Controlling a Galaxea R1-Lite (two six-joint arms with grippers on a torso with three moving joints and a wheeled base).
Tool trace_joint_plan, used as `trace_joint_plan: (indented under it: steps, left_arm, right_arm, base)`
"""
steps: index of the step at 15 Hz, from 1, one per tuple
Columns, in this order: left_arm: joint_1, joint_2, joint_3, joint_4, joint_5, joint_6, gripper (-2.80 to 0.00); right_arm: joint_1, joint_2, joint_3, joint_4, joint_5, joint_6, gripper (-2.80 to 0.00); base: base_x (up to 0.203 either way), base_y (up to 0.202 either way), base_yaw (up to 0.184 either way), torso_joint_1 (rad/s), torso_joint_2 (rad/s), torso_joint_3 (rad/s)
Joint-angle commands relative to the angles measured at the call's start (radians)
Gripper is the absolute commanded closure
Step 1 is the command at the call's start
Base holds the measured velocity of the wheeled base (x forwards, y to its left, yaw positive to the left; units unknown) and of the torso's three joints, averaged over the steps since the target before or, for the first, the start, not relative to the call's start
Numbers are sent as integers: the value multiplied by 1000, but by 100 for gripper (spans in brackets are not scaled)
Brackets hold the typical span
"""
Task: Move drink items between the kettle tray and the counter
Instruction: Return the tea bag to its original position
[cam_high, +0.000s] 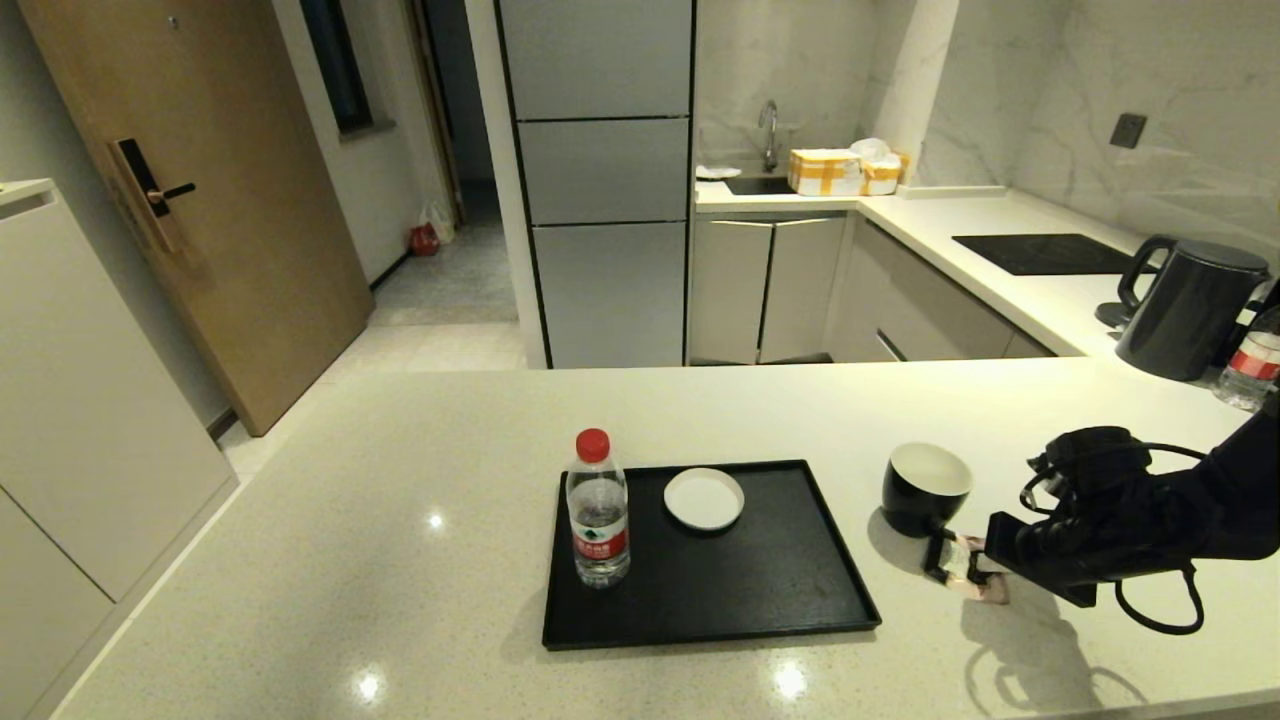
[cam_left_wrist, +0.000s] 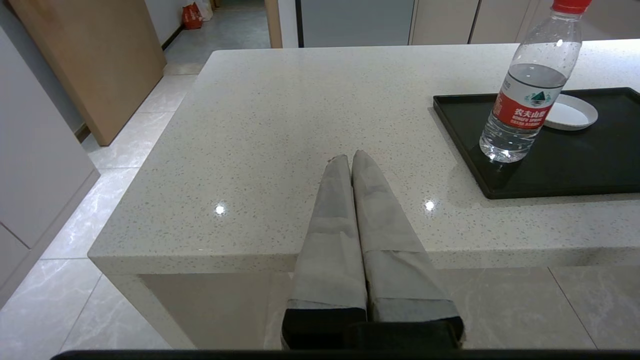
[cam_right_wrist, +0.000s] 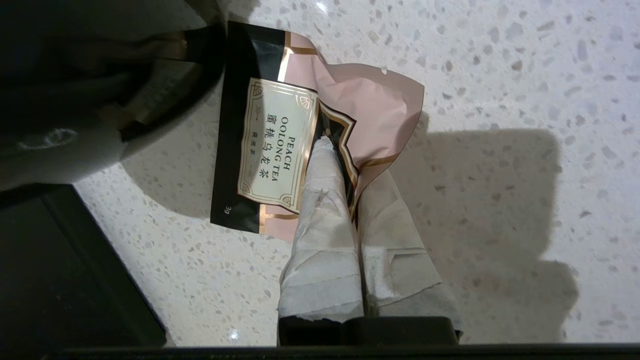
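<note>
The pink-and-black tea sachet (cam_right_wrist: 280, 150) is pinched between my right gripper's (cam_right_wrist: 332, 145) taped fingers, low over the counter (cam_high: 400, 520). In the head view the tea sachet (cam_high: 955, 562) sits just right of the black tray (cam_high: 700, 590), in front of the black cup (cam_high: 925, 488). The cup, white inside, stands upright on the counter beside the tray. The right gripper (cam_high: 985, 575) reaches in from the right. My left gripper (cam_left_wrist: 345, 161) is shut with nothing in it, parked over the counter's near left edge.
A water bottle (cam_high: 598, 510) with a red cap and a small white dish (cam_high: 704, 498) stand on the tray. A dark kettle (cam_high: 1190, 305) and another bottle (cam_high: 1252, 365) sit at the far right. A glossy hob panel (cam_high: 1045, 253) lies on the back counter.
</note>
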Motion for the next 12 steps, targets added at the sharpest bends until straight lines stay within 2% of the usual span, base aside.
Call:
trace_joint_plan:
  steps: [1,4,8,10,12]
  left_arm:
    - [0,-2,2,0,0,0,0]
    - [0,-2,2,0,0,0,0]
    - [0,-2,2,0,0,0,0]
    - [0,-2,2,0,0,0,0]
    - [0,-2,2,0,0,0,0]
  right_arm:
    - [0,-64,14,2,1,-1,0]
    - [48,-230,24,48,1,-5,0]
    - [280,-445,-38,289,-9,0,0]
    - [386,-463,-92,369,-52,1,0]
    - [466,-426,-129,394,-100,2,0]
  base:
    - [0,0,0,0,0,0]
    - [0,0,0,0,0,0]
    - [0,0,0,0,0,0]
    - [0,0,0,0,0,0]
    - [0,0,0,0,0,0]
